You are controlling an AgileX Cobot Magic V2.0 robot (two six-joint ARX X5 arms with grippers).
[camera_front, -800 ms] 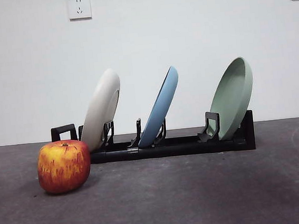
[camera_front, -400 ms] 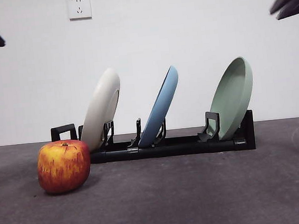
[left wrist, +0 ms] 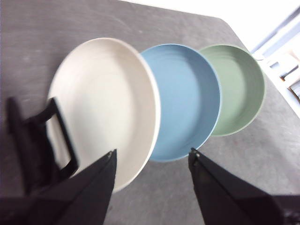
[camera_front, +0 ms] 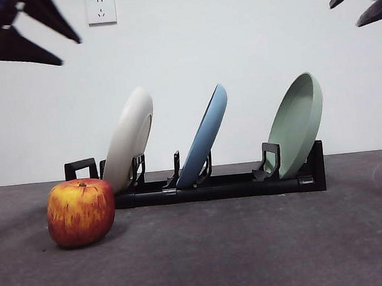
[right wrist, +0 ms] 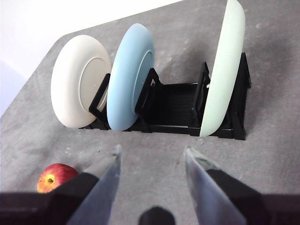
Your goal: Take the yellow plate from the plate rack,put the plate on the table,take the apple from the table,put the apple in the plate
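The yellow plate [camera_front: 130, 139], cream-coloured, leans in the leftmost slot of the black plate rack [camera_front: 216, 188]. It also shows in the left wrist view [left wrist: 103, 108] and the right wrist view [right wrist: 77, 79]. The red and yellow apple [camera_front: 81, 212] stands on the dark grey table [camera_front: 256, 258] in front of the rack's left end. My left gripper [camera_front: 67, 52] is open and empty, high above the cream plate and apple [left wrist: 152, 154]. My right gripper [camera_front: 345, 16] is open and empty, high at the right, and faces the rack [right wrist: 152, 149].
A light blue plate [camera_front: 207, 138] leans in the rack's middle slot and a pale green plate [camera_front: 301, 122] in the right slot. A white wall with a socket [camera_front: 101, 9] stands behind the table.
Both grippers have come into the front view at the top corners. The left one has moved up and inward. The plates, rack and apple have not moved.
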